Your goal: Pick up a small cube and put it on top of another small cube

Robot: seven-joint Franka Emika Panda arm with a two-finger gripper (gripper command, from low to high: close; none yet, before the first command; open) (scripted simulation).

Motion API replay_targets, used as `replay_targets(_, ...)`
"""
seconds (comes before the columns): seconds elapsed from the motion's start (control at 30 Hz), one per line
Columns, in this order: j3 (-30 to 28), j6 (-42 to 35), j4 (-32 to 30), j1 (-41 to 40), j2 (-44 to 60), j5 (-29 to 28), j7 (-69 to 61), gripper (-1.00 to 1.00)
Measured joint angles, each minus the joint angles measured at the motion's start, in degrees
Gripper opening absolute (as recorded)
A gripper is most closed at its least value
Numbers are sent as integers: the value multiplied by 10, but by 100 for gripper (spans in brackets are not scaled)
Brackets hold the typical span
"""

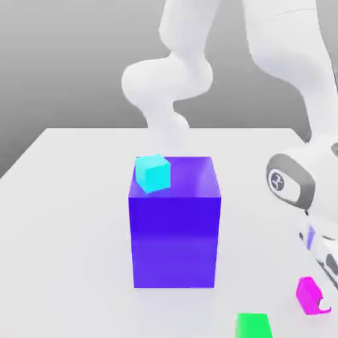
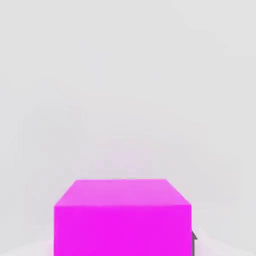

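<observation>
Magenta cube (image 1: 307, 292) flat on table (image 1: 72, 198), square-on in hand view, no long axis

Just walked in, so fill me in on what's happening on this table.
A white robot arm has reached down at the exterior view's right, its hand right at a small magenta cube, which shows at the bottom middle of the hand view. A small green cube lies nearby on the table. A small cyan cube sits on top of a big blue block.

Before me lies a plain white bench (image 1: 72, 171) with a smooth, matte top. Behind it I see only an even grey backdrop (image 1: 66, 59). The light is soft, with faint shadows.
</observation>
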Motion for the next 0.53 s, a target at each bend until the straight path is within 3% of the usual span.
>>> replay_targets(0.27,-40,-86,22,-108,-63,10,-167,-100)
replay_targets(0.4,-36,-36,29,-129,-6,24,-197,-100)
replay_targets(0.43,-34,-22,30,-131,9,27,-200,100)
replay_targets(0.53,-34,-22,30,-131,9,27,-200,100)
